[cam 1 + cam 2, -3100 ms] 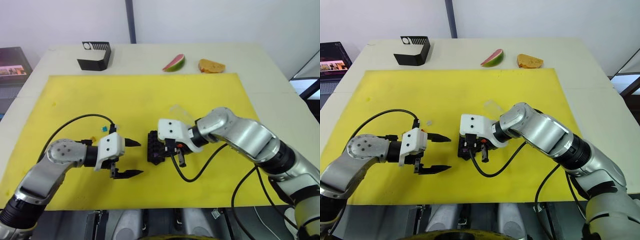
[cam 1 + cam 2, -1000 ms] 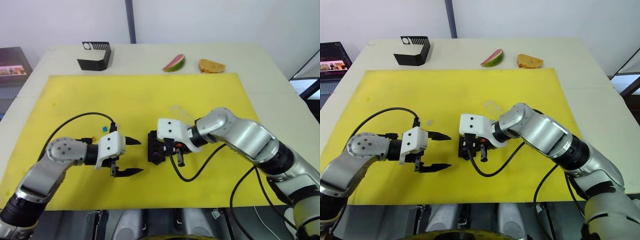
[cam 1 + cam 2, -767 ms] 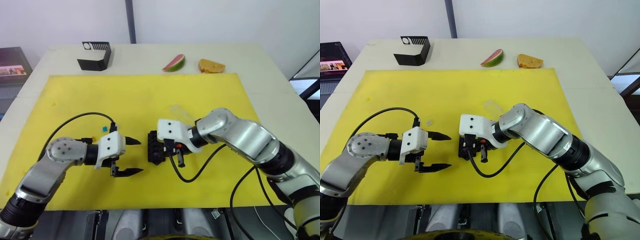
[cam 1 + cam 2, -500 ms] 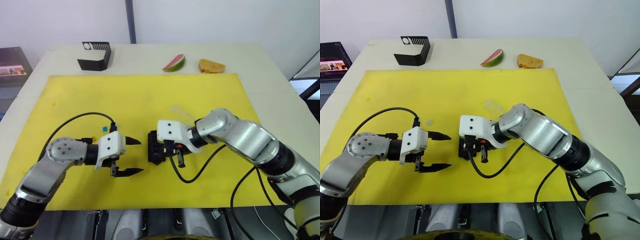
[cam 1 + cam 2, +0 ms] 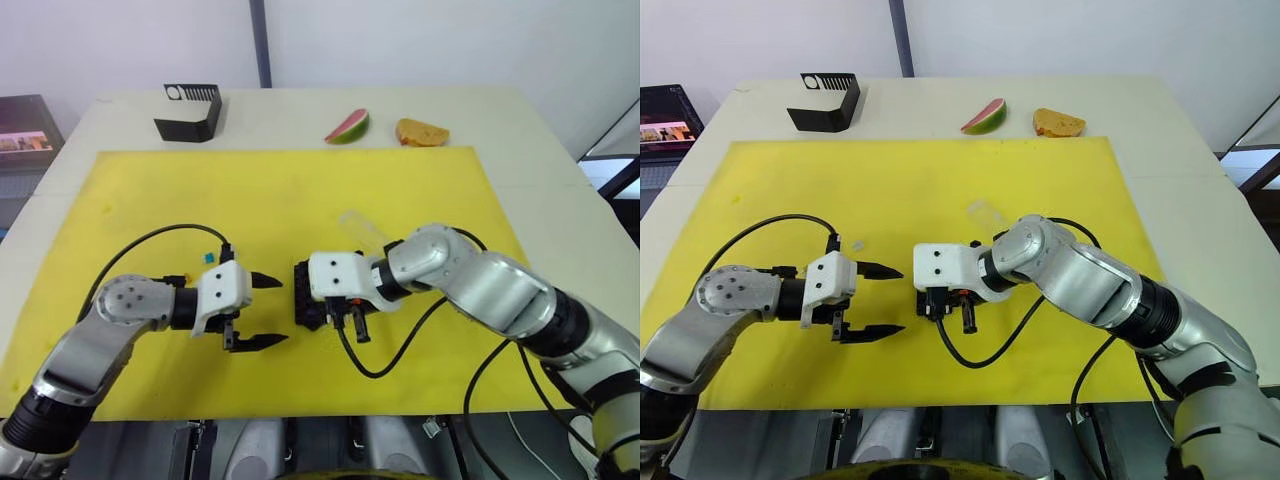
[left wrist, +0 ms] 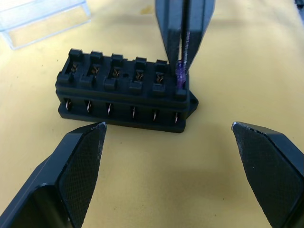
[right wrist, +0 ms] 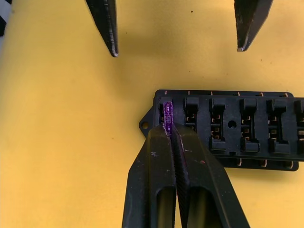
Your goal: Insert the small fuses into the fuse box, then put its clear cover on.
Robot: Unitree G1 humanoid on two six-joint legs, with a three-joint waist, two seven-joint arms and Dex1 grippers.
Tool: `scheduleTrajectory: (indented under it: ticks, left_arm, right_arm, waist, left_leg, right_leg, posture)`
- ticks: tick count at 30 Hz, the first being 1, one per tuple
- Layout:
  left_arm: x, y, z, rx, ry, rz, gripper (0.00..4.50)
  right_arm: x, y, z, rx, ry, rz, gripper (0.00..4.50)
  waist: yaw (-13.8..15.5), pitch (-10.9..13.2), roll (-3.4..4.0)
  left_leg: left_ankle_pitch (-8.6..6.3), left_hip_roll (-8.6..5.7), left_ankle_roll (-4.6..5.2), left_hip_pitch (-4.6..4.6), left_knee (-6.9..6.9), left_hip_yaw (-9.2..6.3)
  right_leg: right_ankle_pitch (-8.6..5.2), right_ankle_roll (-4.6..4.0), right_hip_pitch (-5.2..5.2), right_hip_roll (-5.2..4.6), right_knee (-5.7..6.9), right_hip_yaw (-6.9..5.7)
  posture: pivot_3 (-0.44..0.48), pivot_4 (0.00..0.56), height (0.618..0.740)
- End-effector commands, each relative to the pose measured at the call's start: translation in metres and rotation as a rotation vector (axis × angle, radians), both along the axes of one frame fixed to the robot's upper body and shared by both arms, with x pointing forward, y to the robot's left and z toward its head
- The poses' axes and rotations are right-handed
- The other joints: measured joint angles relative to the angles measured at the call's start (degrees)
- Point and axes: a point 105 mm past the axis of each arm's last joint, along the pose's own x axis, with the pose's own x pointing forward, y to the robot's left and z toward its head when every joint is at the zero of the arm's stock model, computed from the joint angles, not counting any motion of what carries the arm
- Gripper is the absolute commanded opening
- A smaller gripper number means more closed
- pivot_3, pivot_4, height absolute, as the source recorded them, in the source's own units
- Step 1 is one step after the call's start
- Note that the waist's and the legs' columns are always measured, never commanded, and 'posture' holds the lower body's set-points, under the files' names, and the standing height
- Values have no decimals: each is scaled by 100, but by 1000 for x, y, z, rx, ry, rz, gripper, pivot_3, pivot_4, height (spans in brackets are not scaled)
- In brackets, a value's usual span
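The black fuse box lies on the yellow mat between my two grippers. My right gripper is shut on a purple fuse, which stands at the end slot nearest me; the same fuse shows in the left wrist view at the box's corner. The other slots I can see are empty. My left gripper hangs open just left of the box, with nothing between its fingers. The clear cover lies on the mat behind the box. A teal fuse lies by my left wrist.
The yellow mat covers most of the table. Along the back of the table stand a black bent bracket, a watermelon slice and a piece of bread. Black cables loop from both wrists over the mat.
My right gripper has turned a little in place over the fuse box. The left gripper stays open in the same place.
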Motion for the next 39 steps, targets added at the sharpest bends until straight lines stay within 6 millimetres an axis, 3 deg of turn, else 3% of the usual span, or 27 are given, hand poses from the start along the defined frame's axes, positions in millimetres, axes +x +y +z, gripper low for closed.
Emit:
scheduleTrajectory:
  ticks: [1, 11, 21, 33, 36, 38, 39]
  left_arm:
    - [3, 0, 7, -9, -20, 4, 4444]
    - [5, 1, 3, 14, -12, 3, 4444]
    - [4, 4, 1, 30, -11, 1, 4444]
    - [6, 4, 3, 27, -29, 4, 4444]
    - [7, 4, 3, 27, -34, 6, 4500]
    - [8, 4, 4, 28, -37, 8, 4500]
    - [8, 5, 4, 29, -38, 9, 4500]
  right_arm:
    - [4, -3, 1, -19, -57, -13, 0]
    - [2, -1, 2, -24, -88, -35, 0]
    - [1, -1, -9, -39, -78, -45, 0]
    - [4, -2, 3, -2, -53, -33, 0]
    - [4, -1, 3, 0, -47, -36, 1002]
    - [6, -1, 5, 8, -41, -41, 1989]
    - [7, 0, 5, 13, -36, -44, 1989]
  waist:
    - [0, 0, 0]
    - [1, 0, 0]
    - [-5, -1, 0]
    - [0, -2, -1]
    - [2, -1, -1]
    - [3, -1, -1]
    - [3, -1, -1]
  left_leg:
    - [0, 0, 0, 0, 0, 0]
    - [2, 0, -3, 0, 1, -1]
    - [3, 0, -5, 2, 1, -2]
    - [3, 0, -5, 3, 1, -2]
    - [3, 0, -5, 3, 1, -2]
    - [3, 0, -5, 3, 1, -2]
    - [3, 0, -6, 3, 1, -2]
  right_leg:
    - [0, 0, 0, 0, 0, 0]
    - [0, 0, 0, 1, 2, 0]
    - [0, 0, 0, 2, 4, 0]
    - [0, 0, 1, 2, 5, 0]
    - [0, 0, 1, 2, 5, 0]
    - [0, 0, 1, 2, 5, 0]
    - [0, 0, 1, 2, 5, 0]
  posture:
    - [0, 150, 740]
    - [0, 150, 740]
    - [0, 150, 740]
    - [0, 150, 740]
    - [0, 150, 740]
    - [0, 150, 740]
    - [0, 150, 740]
